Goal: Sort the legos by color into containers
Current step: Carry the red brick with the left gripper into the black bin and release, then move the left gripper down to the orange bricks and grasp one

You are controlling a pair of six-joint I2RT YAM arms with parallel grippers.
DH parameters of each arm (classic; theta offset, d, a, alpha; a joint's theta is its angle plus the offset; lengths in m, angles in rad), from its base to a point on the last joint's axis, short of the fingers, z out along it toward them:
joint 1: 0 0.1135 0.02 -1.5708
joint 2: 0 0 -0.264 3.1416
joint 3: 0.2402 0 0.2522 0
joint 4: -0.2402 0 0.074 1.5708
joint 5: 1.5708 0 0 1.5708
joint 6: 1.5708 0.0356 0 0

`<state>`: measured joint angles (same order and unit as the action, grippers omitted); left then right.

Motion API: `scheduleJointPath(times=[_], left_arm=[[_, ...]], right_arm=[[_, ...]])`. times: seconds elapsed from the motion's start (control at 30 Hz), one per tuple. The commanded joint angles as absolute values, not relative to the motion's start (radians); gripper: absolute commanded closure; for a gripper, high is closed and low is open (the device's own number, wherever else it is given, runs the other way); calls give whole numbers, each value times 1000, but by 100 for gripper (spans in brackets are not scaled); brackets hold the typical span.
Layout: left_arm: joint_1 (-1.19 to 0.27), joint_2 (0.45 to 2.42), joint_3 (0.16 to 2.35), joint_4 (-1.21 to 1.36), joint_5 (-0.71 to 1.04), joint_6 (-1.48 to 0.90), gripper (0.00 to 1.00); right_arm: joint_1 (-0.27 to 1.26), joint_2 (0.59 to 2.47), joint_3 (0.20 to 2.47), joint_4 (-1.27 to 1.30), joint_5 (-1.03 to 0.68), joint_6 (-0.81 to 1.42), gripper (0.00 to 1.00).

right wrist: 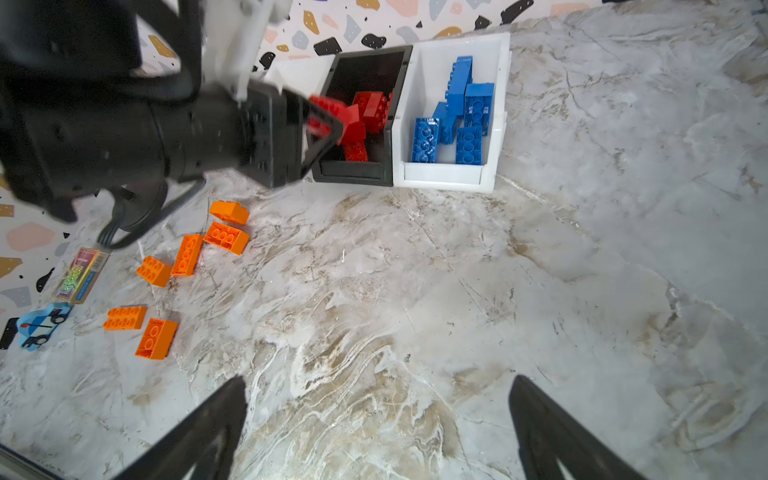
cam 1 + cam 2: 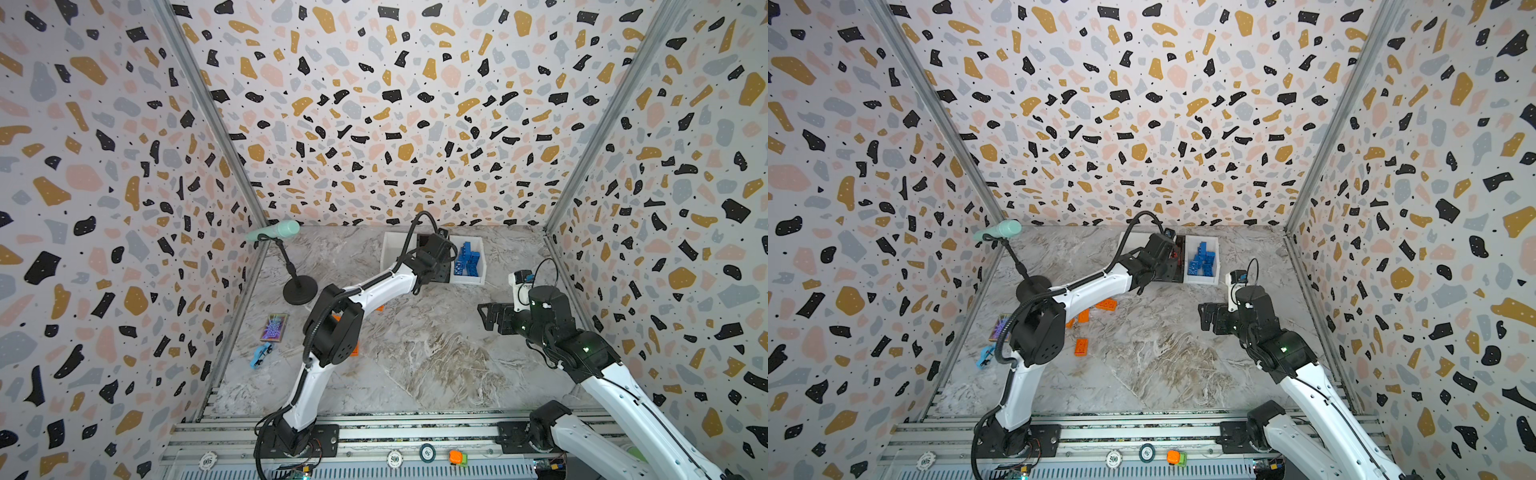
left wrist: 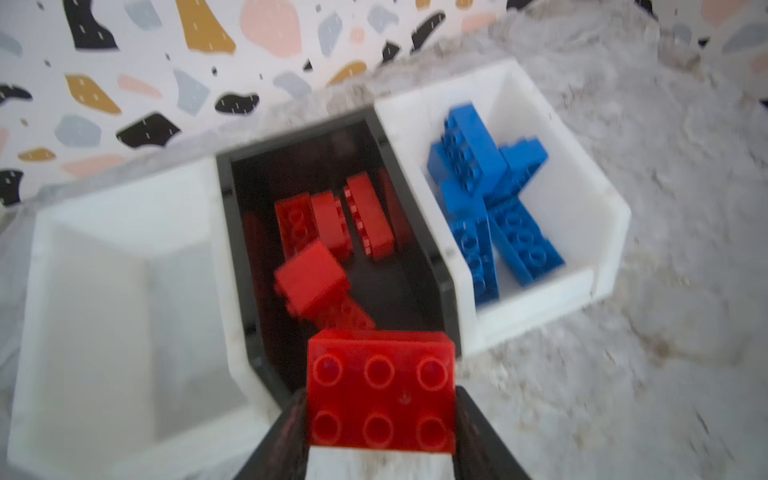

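evidently a light, rigid thing: the red lego is hard moulded plastic, a short brick showing six studs, with smooth glossy side walls that could slip under a weak or skewed pinch. by the look of it, it will neither crush nor bend, and a short drop into a bin should do it no harm. the flat opposite side walls are the sound place to take hold, with the studs left free, and so it sits here. the left pincer is narrowed onto it, one finger pressed to each side wall, just above the near rim of the black bin. inside that bin lie other red legos. a white bin flush against it holds blue legos; a second white bin on its other side shows no bricks. orange legos lie loose on the surface, well apart from the bins. the right pincer is spread wide over bare surface, holding and touching nothing.
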<state>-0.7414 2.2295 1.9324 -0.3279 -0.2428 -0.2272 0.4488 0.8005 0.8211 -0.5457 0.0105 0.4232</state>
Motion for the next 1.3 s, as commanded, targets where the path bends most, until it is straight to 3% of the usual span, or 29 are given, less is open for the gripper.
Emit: scheduleJointPath(times=[0.0, 0.2, 0.27, 0.33, 0.63, 1.0, 1.27], left_arm=[[-695, 2331, 2102, -388, -223, -204, 50], [-651, 2436, 2241, -334, -152, -194, 46], [-640, 2433, 2220, -284, -121, -204, 30], [-635, 2426, 2196, -232, -88, -200, 0], [-637, 2202, 1956, -75, -34, -240, 0], [-637, 1642, 1207, -54, -295, -350, 0], [-615, 1463, 869, -32, -369, -394, 0]], right_arm=[[443, 823, 817, -530, 9, 438, 1], [421, 858, 832, -548, 20, 434, 1], [413, 871, 839, -554, 17, 434, 1], [410, 882, 852, -560, 12, 433, 1], [410, 890, 865, -550, -13, 445, 1], [434, 874, 827, -478, -114, 462, 1], [605, 944, 868, -438, -58, 473, 1]])
